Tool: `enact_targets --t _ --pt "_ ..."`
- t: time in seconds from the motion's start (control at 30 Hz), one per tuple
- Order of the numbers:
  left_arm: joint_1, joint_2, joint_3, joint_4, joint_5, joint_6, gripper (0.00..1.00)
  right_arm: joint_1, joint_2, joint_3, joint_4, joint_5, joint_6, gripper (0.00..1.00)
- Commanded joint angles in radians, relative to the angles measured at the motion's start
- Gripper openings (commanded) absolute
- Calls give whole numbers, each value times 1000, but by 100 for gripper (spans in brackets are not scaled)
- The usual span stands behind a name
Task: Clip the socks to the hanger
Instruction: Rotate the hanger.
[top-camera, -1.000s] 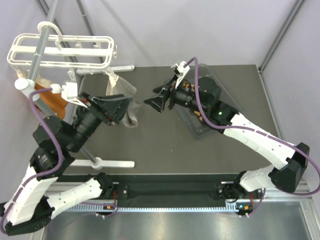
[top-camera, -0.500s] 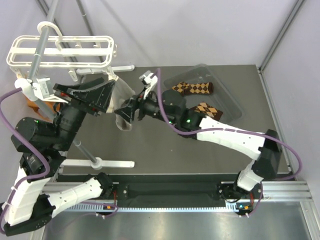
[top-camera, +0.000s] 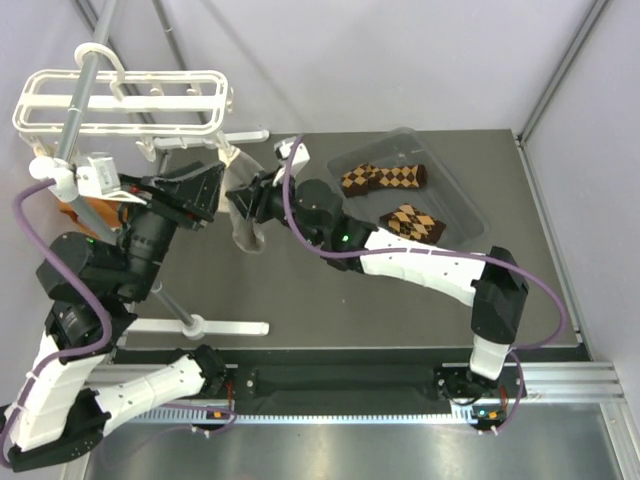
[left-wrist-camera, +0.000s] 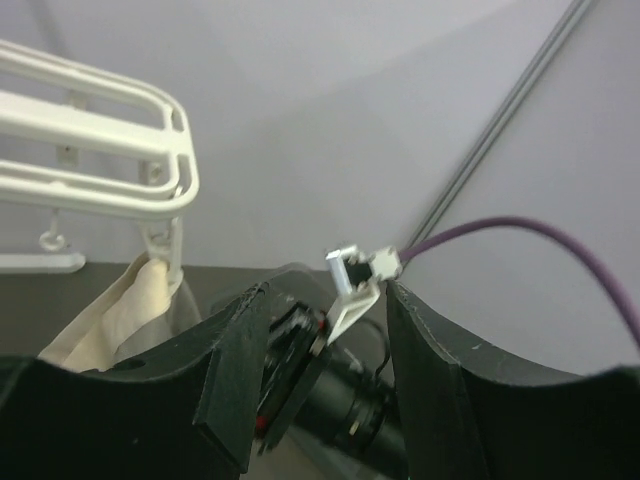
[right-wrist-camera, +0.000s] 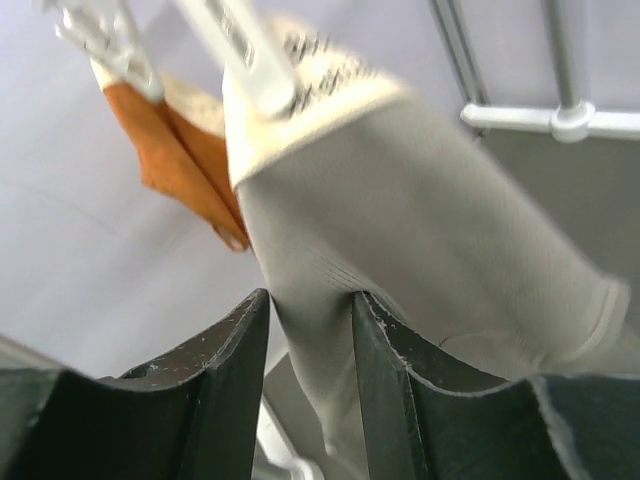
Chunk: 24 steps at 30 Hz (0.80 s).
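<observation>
Two argyle socks (top-camera: 385, 178) (top-camera: 415, 222) lie in a clear tray (top-camera: 462, 196) at the back right, and no gripper is touching them. The white hanger (top-camera: 120, 100) (left-wrist-camera: 100, 190) hangs at the back left. A plain grey-beige sock (top-camera: 248, 228) (right-wrist-camera: 420, 200) (left-wrist-camera: 110, 310) dangles from one of its clips. My right gripper (top-camera: 243, 197) (right-wrist-camera: 312, 300) is open, and this sock's lower part runs between its fingers. My left gripper (top-camera: 205, 188) (left-wrist-camera: 325, 300) is open and empty just left of it, facing the right wrist.
A plain orange sock (top-camera: 70, 212) (right-wrist-camera: 185, 160) hangs from the hanger's left side. The grey metal pole (top-camera: 70, 130) carries the hanger, and its white foot bars (top-camera: 225, 327) stand on the dark table. The right arm stretches across the table's middle.
The right gripper swung left from just left of the tray to the hanging grey-beige sock, which now sits between its fingers. The left gripper rose and pulled back towards the hanger.
</observation>
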Motion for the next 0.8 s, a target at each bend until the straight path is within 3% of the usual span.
enact_targets --t 0.0,0.17,0.5,0.77 --pt "-3 -4 -17 -71 -93 0 55 -84 28 92 93 -41 33 39" --pt "-3 -24 -80 -187 -190 -122 54 -145 73 195 23 -147 27 40" --pt "-3 -145 -414 -247 -330 -297 55 -216 88 290 -163 -244 -63 47" --pt "-3 -177 -502 -310 -331 -333 55 -222 -32 255 -342 -318 -191 70"
